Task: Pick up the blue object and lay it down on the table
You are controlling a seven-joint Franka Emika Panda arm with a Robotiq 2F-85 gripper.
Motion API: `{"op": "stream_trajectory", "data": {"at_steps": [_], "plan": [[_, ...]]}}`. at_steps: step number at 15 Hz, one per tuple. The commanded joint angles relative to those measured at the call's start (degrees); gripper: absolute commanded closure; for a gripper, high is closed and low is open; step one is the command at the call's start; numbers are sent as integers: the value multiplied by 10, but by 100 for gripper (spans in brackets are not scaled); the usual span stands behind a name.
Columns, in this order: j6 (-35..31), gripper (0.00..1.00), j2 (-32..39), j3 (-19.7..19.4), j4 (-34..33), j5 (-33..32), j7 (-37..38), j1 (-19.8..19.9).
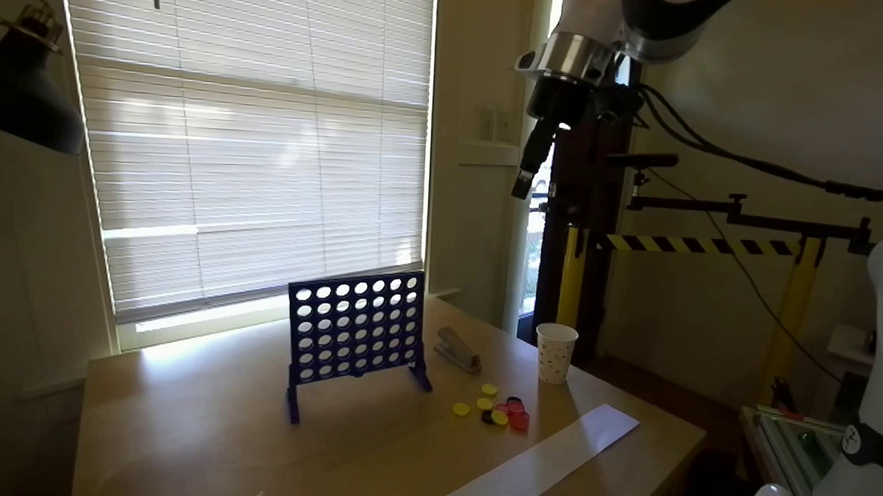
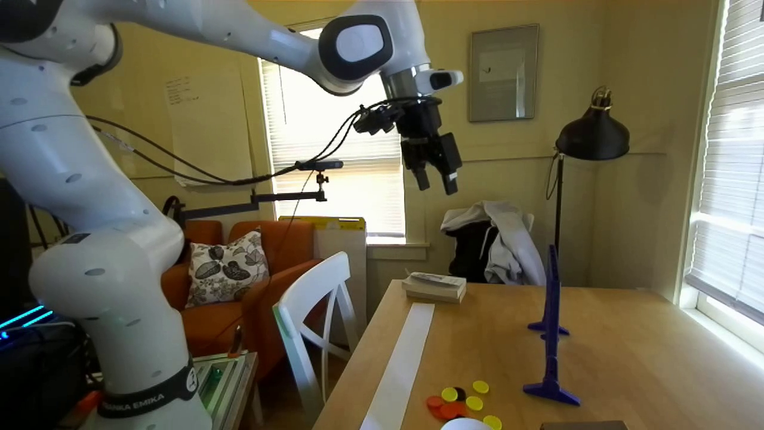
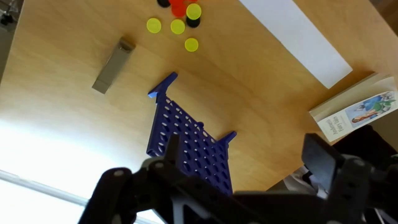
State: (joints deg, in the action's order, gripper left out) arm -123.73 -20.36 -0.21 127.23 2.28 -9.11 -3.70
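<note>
The blue object (image 1: 352, 331) is a dark blue grid board with round holes. It stands upright on its feet on the tan wooden table (image 1: 203, 424). In an exterior view the board (image 2: 553, 310) shows edge-on, on the table (image 2: 489, 334). My gripper (image 2: 437, 184) is high above the table, apart from the board; it also shows from the side (image 1: 522, 184). In the wrist view the gripper (image 3: 244, 149) has its fingers wide apart with nothing between them. The board (image 3: 191, 149) is below, toward the left finger, which hides part of its upper side.
A stapler (image 1: 458, 351) lies beside the board. Several yellow, red and black discs (image 1: 500, 417), a paper cup (image 1: 556, 354) and a long white paper strip (image 1: 529, 468) are nearby. Books (image 2: 434, 288) sit at the table's edge. A black lamp (image 2: 594, 136) stands behind; a white chair (image 2: 316, 316) is alongside.
</note>
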Motion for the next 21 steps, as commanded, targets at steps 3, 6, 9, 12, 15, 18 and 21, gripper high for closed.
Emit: {"op": "stream_trajectory", "data": {"at_steps": [3,6,9,12,15,18,21], "plan": [[-24,0,113,-14,-92,-12,-31,15],[-20,0,160,-15,-133,-9,-35,21],[-14,0,198,-16,-164,-1,-41,27],[-20,0,186,-11,-145,-5,-27,29],[-19,0,198,-10,-156,-5,-27,31],[-47,0,206,-19,-155,53,9,41],[-69,0,221,-26,-164,95,52,51]]}}
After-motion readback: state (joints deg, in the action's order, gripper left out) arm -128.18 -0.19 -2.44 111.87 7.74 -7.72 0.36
